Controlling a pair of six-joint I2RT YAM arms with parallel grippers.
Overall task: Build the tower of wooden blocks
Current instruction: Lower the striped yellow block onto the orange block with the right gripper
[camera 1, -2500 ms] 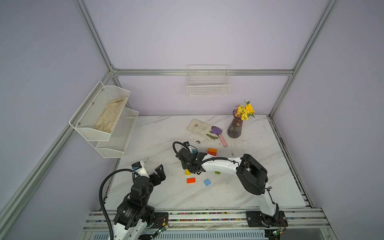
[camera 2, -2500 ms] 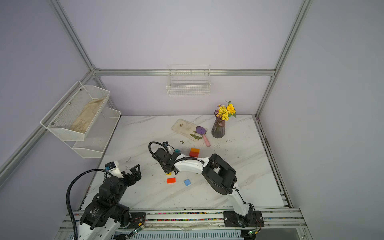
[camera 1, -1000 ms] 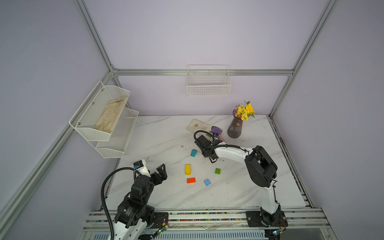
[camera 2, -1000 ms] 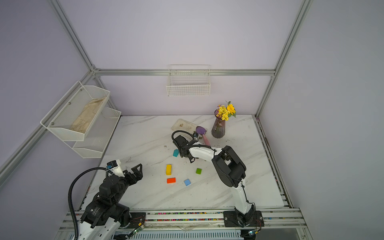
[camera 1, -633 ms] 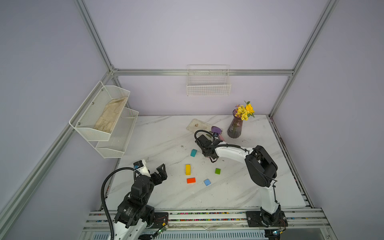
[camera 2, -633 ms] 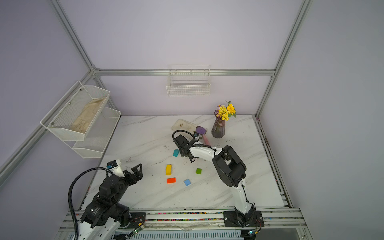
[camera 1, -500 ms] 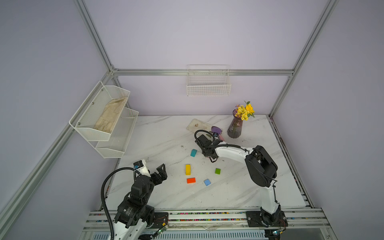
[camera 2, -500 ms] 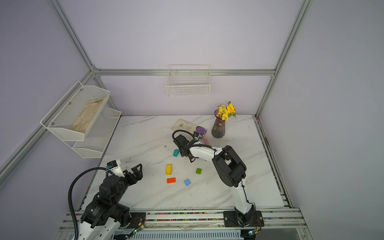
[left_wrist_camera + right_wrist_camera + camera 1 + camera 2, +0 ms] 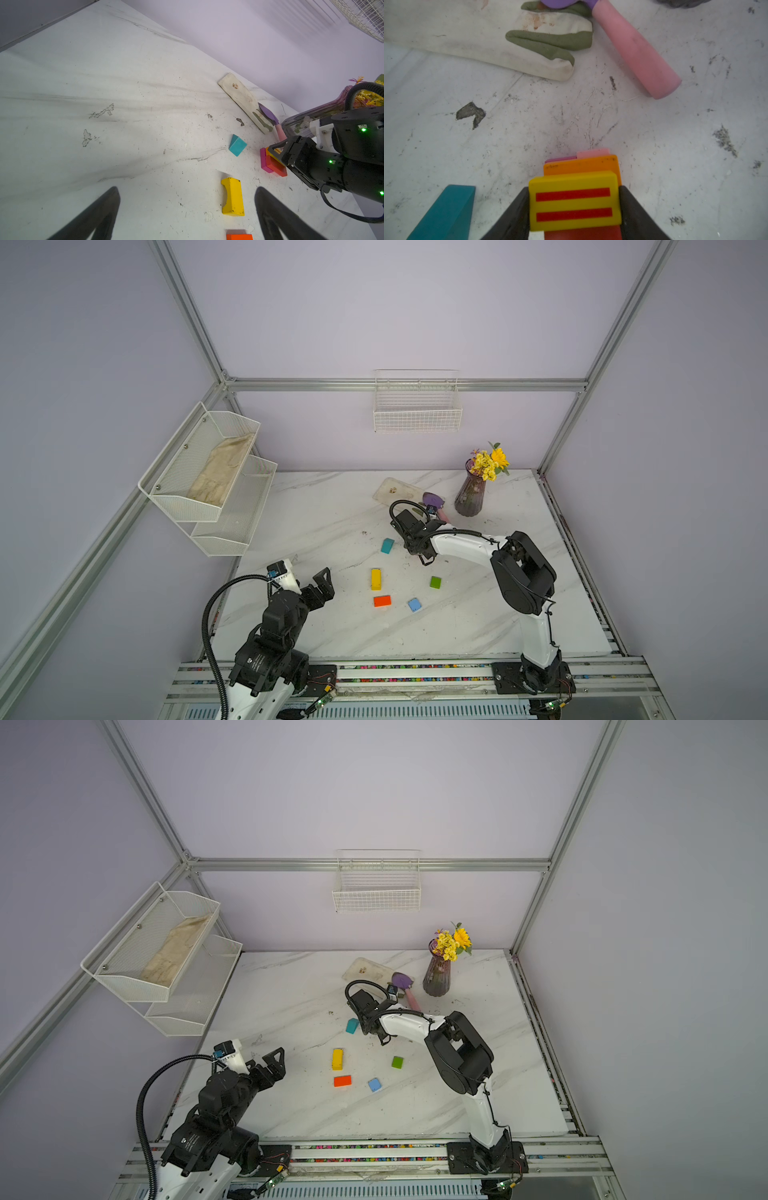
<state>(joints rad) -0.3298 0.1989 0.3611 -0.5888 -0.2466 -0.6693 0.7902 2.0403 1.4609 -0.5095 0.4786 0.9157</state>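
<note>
White-and-black arms [image 9: 461, 545], looped black cables [image 9: 204, 626]

Trowel [image 9: 637, 52], glove [image 9: 477, 41], vase [image 9: 469, 499] crowd far side of tower [image 9: 270, 164]; teal block [image 9: 387, 545] just beside; left tabletop [image 9: 324, 510] open.

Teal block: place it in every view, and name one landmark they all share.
Both top views: the teal block lies mid-table, farther back than the yellow arch block.
Left wrist: the teal block lies between the yellow arch block and the glove.
Right wrist: the teal block is cut off by the picture's edge, beside the striped yellow block.
Shared landmark: the trowel's pink handle.
</note>
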